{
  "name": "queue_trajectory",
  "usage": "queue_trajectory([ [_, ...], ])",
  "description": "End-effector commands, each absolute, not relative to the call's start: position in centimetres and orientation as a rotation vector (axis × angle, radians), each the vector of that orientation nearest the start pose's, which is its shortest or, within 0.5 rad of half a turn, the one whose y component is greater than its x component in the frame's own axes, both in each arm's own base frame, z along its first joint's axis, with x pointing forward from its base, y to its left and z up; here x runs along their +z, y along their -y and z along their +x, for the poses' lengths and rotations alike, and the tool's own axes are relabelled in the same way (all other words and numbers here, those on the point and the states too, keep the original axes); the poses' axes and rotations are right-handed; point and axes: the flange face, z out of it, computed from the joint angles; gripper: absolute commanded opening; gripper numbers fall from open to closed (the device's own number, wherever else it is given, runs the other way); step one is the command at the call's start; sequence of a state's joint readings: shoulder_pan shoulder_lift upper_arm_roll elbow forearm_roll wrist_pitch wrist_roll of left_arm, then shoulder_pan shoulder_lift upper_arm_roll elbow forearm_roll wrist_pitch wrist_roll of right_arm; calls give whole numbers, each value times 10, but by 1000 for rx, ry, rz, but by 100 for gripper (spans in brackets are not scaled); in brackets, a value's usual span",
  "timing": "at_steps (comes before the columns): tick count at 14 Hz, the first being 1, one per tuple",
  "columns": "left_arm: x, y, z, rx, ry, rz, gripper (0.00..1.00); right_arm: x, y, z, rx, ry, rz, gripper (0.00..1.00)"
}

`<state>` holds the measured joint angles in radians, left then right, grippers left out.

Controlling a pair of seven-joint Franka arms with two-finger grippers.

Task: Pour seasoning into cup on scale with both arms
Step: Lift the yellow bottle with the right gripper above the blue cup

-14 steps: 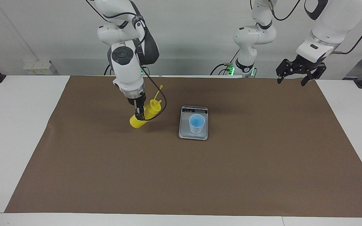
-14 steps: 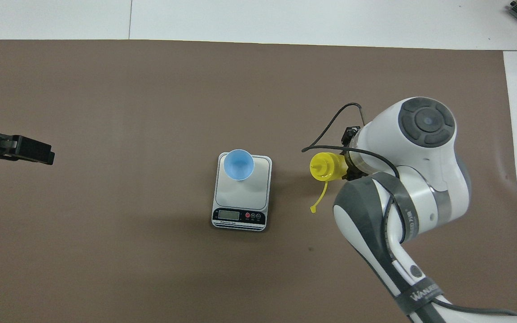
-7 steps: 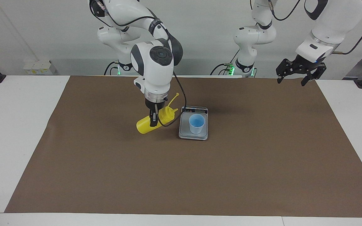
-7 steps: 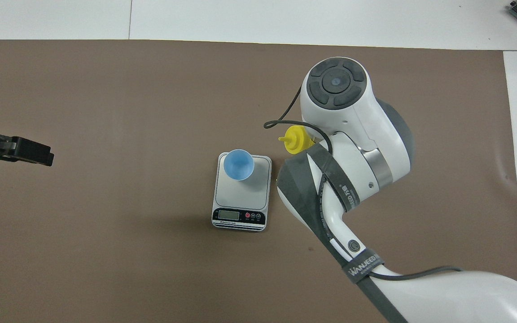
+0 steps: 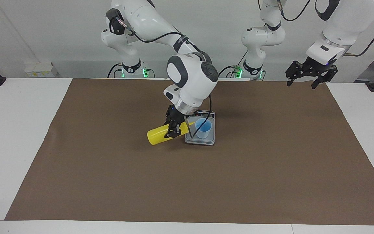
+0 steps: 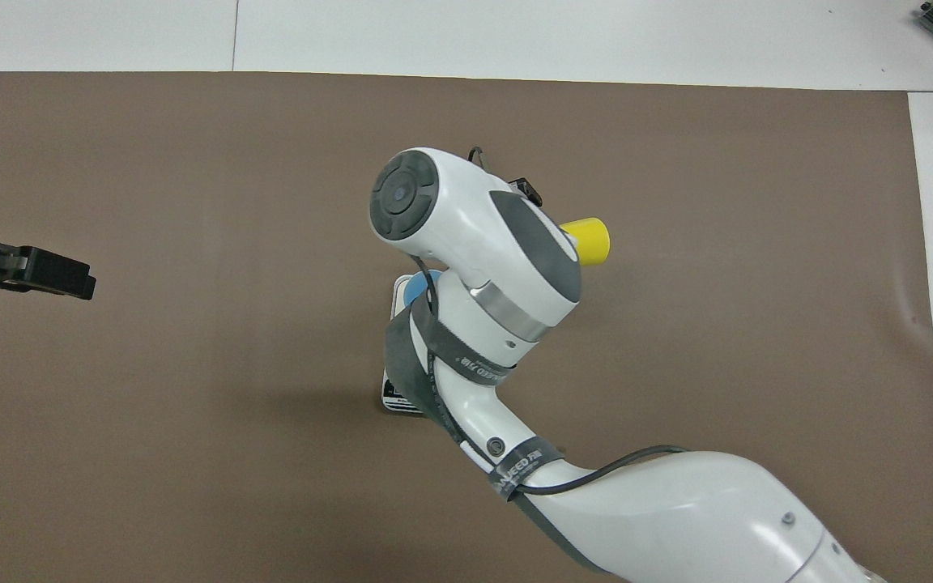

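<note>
Over scale [image 5: 200,138] & cup [image 5: 203,128]: right fingers [image 5: 173,130] clamped on tilted seasoning [image 5: 161,135]; left fingers [image 5: 305,79] spread, idle.

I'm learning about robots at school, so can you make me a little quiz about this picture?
1. True or false: the blue cup stands on the scale.
2. Which pincer holds the yellow bottle? A) left pincer B) right pincer C) neither
3. Fill in: the bottle is tipped on its side with its nozzle pointing toward the ____.

Key:
1. True.
2. B. The right pincer is shut on the bottle, which it holds beside the scale. The left pincer is open and waits up in the air over the edge of the brown mat, at the left arm's end of the table.
3. Cup.
</note>
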<state>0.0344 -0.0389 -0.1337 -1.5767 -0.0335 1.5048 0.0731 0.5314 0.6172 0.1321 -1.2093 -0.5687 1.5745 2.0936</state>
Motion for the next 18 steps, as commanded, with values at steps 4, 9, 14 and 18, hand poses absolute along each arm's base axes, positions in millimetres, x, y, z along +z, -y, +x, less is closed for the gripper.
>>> queue_trajectory([
  [4,639,54,531,61,-285,-3147,100,411,-379,603,-1011,-2073,-2661,0],
  [9,639,54,531,61,-285,-3147,100,400,-396,585,-1245,-1919,-2739,0],
  [14,638,54,531,64,-285,-3147,100,402,-395,582,-1402,-1831,-2749,0],
  [18,638,54,531,64,-283,-3147,100,399,-405,572,-1517,-1726,-2782,0],
])
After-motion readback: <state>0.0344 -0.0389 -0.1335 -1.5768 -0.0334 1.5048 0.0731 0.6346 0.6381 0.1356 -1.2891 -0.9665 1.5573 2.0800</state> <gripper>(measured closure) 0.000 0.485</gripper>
